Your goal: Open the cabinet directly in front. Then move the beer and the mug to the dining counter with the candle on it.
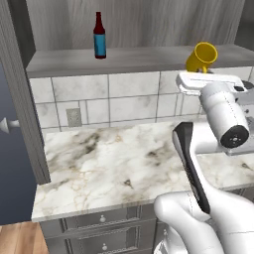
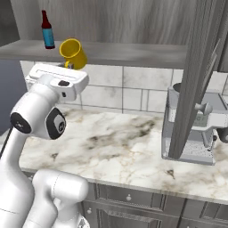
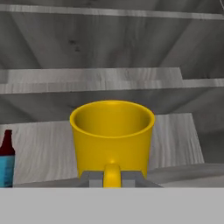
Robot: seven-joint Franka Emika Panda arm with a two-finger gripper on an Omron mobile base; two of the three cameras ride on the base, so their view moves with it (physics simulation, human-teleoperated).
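Gripping: gripper [image 3: 112,178], two grey fingers pinched on the handle of the plain bright yellow cylindrical mug [image 3: 112,138]; fingertips in view beside the handle.
Mug: smooth, glossy, tilted, mouth toward the camera in the hand view; lifted at the front edge of the shelf in the base views.
Cabinet: dark grey wood-grain wall cabinet [image 1: 129,58], doors swung open, matte planks.
Beer: small dark brown-red glass bottle with blue label [image 1: 99,35], upright on the shelf, well apart from the mug.
Below: veined white marble worktop [image 1: 109,168], backed by pale tiles.
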